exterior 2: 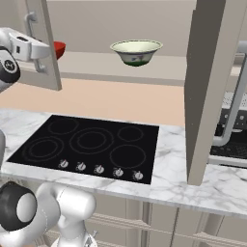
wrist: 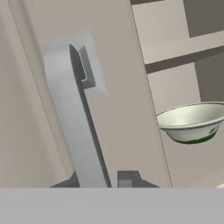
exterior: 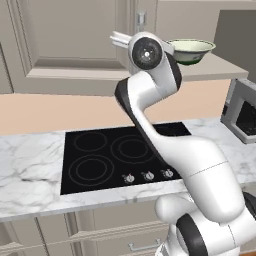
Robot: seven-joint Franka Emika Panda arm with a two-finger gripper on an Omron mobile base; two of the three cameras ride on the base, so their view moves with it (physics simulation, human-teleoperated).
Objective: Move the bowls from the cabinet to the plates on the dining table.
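The pale cream-green bowl with its dark green band sits upright on the open shelf of the cabinet, roughly midway between the two swung-out doors, and it shows again at the right of the hand view, past the edge of the door. The red bowl stands on the same shelf well to the left, mostly hidden behind the left cabinet door, so only a sliver of its glossy rim shows in the right base view. The hand is up at that left door, right against its vertical metal bar handle; one dark fingertip rises just beside the lower end of the bar, and the jaws are nearly closed, though whether they actually pinch the handle cannot be told. The right cabinet door hangs open edge-on toward the right base camera. Below the cabinet, the marble bench carries a black cooktop with a row of knobs along its front edge, and a grey appliance stands at the bench's right end.
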